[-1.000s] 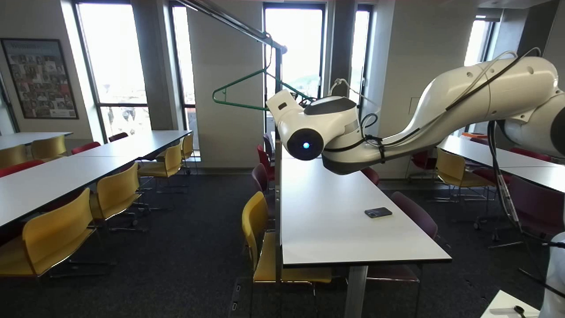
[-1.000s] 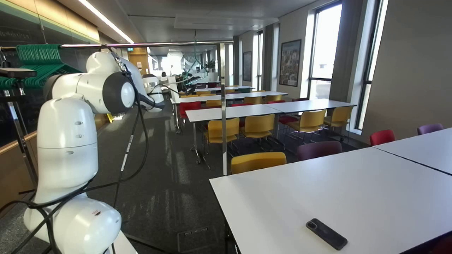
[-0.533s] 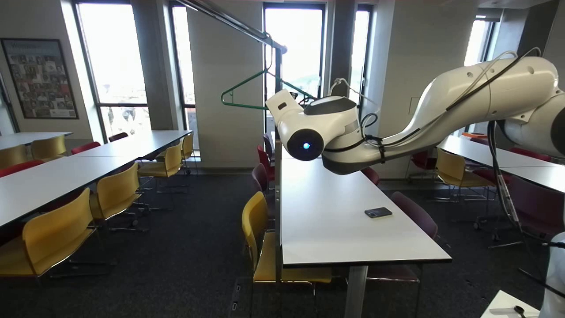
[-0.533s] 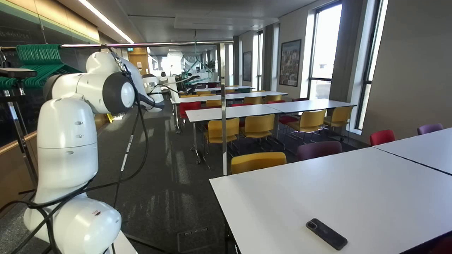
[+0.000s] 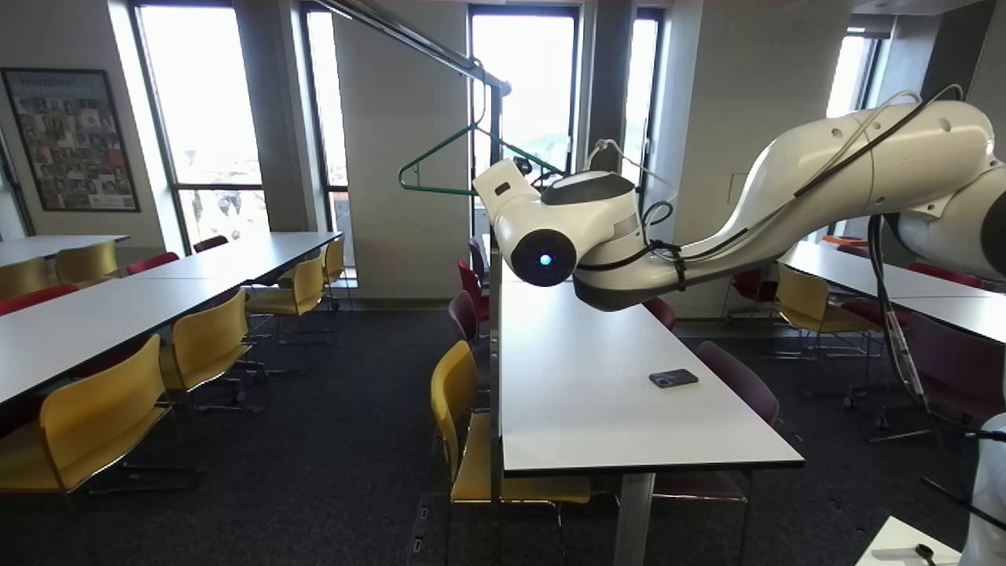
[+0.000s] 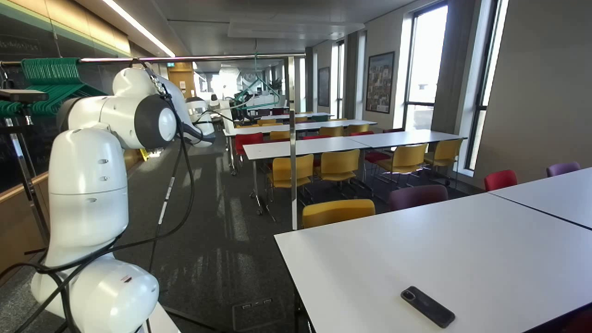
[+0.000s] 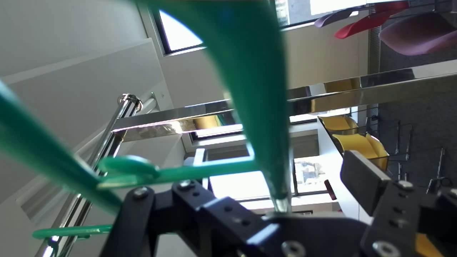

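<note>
green hanger [image 7: 262,89] — hung on the metal rail [image 5: 440,53], near its end, at 12 o'clock in an exterior view. the gripper [image 7: 282,171], at 5 o'clock in the wrist view, has its fingers [image 7: 364,178] spread wide and appears to hold nothing; one bar of the hanger crosses the gap between them, contact uncertain. likely hazards: a sideways pull could catch that bar and swing the hanger, or lift it off the rail; a push along the rail could jam it against the upright post [image 6: 293,162]. writing: the poster [image 5: 71,140], at 10 o'clock, seems headed "women" — the rest blurred; chalk marks [image 6: 19,45], also at 10 o'clock, and any brand on the phone [image 5: 673,379], at 4 o'clock, cannot be read.
</note>
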Controlling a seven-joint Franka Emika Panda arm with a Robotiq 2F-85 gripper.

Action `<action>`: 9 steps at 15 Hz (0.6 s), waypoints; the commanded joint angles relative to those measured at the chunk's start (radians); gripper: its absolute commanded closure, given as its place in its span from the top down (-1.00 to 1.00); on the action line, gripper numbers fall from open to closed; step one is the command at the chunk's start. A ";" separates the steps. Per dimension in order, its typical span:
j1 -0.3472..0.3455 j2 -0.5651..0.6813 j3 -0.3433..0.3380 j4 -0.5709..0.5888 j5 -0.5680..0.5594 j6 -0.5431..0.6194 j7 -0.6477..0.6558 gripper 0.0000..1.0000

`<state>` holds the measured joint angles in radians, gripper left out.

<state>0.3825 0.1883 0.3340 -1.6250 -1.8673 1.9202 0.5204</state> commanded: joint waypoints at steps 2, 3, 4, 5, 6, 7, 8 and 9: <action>-0.003 -0.024 -0.001 -0.013 -0.015 0.023 -0.008 1.00; -0.003 -0.024 -0.001 -0.014 -0.015 0.023 -0.007 1.00; -0.003 -0.024 -0.001 -0.014 -0.013 0.024 -0.006 1.00; -0.004 -0.025 -0.001 -0.014 -0.011 0.025 -0.005 1.00; -0.006 -0.027 -0.001 -0.015 -0.003 0.029 -0.001 1.00; -0.009 -0.028 -0.001 -0.015 0.004 0.030 0.004 1.00; -0.011 -0.029 -0.002 -0.016 0.011 0.031 0.006 1.00; -0.011 -0.030 -0.003 -0.017 0.012 0.031 0.006 1.00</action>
<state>0.3820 0.1883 0.3341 -1.6250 -1.8632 1.9202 0.5226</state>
